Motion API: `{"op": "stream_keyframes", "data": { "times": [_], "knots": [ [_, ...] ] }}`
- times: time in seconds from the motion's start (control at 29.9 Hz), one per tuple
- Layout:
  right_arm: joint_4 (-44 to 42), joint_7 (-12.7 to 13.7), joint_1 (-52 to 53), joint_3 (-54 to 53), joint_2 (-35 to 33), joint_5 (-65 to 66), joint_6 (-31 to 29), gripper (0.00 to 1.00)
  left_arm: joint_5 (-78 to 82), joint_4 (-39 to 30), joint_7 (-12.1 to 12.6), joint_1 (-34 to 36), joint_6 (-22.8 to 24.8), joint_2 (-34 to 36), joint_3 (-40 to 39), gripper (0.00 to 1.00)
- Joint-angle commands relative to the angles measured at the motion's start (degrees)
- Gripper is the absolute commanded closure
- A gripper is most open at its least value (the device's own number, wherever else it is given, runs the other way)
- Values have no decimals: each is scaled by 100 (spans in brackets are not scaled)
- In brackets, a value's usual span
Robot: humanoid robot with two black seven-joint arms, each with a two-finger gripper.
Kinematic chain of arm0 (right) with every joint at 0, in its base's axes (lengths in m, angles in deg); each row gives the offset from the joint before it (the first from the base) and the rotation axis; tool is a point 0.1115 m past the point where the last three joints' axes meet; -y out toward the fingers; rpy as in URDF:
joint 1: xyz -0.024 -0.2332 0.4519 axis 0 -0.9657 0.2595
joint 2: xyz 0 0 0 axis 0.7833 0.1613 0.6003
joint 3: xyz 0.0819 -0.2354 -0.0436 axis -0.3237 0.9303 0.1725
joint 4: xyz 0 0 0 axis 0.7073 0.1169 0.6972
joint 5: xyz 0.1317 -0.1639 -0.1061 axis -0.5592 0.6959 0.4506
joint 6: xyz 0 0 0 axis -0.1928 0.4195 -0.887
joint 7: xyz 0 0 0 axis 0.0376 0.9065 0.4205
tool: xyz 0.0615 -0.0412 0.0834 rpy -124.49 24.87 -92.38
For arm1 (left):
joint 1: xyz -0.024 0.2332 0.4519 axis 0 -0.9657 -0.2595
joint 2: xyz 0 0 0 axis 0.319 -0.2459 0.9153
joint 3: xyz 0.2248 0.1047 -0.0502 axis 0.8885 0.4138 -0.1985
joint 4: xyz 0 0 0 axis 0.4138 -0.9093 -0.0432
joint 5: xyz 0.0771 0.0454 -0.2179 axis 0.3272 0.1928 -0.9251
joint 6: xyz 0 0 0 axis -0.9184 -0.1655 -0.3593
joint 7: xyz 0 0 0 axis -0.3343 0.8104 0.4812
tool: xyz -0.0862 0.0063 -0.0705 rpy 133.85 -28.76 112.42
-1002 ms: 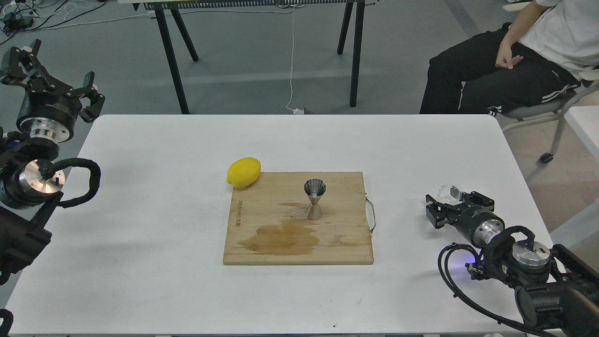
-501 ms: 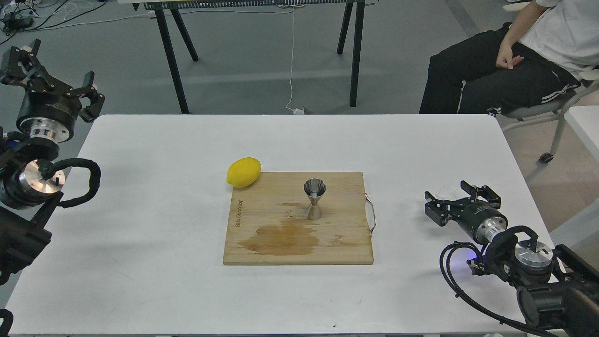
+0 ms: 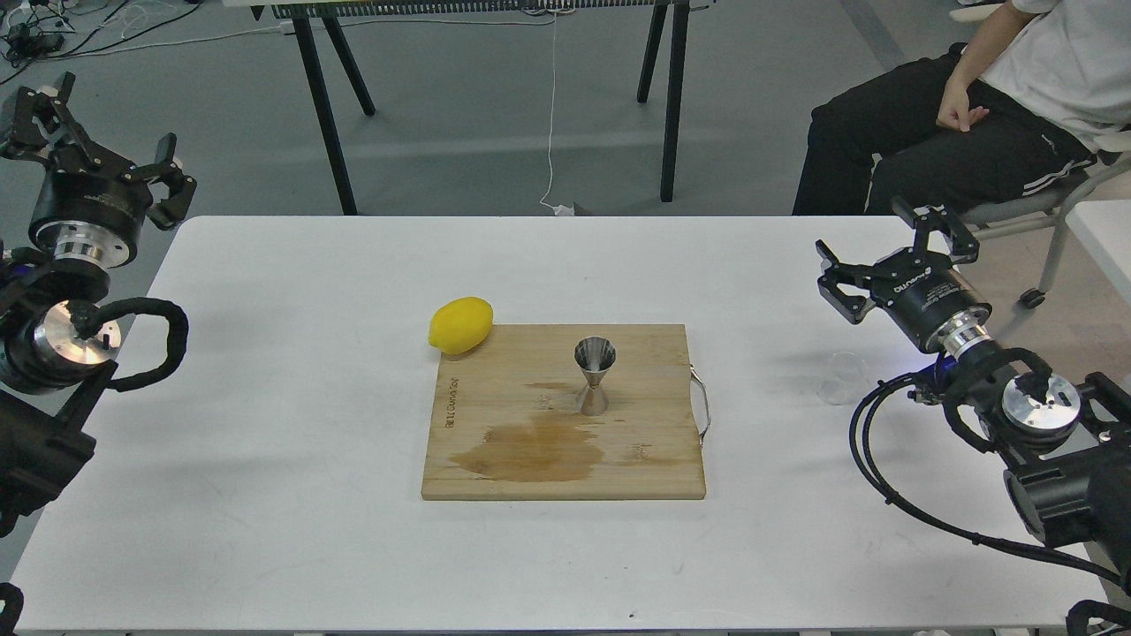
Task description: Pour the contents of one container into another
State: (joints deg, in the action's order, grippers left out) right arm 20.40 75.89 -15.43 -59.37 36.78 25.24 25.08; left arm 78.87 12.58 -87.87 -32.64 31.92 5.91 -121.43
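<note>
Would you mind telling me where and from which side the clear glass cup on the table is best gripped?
Grip the glass cup across its round side wall, likely near mid-height, coming in level from the right with the right claw, which is open and nearest. The cup stands upright on the white table, well right of the cutting board, so a side grasp should keep it level for pouring.

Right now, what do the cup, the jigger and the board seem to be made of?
Cup: likely clear glass; the table shows through it.
Jigger: polished steel, by its grey mirror shine.
Board: pale wood, matt, with visible grain and a darker stain.
</note>
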Motion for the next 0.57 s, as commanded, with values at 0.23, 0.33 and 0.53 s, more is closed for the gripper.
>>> {"op": "stream_keyframes", "data": {
  "times": [0.23, 0.33, 0.53],
  "knots": [
    [-429, -1264, 925, 139, -120, 923, -3, 0, -17, -97, 5, -26, 43, -53, -67, 0],
    [-631, -1273, 1232, 271, -119, 914, -3, 0, -17, -97, 5, -43, 52, -79, -67, 0],
    [-658, -1282, 1558, 254, -128, 914, -3, 0, -17, -97, 5, -70, 113, -184, -67, 0]
  ]
}}
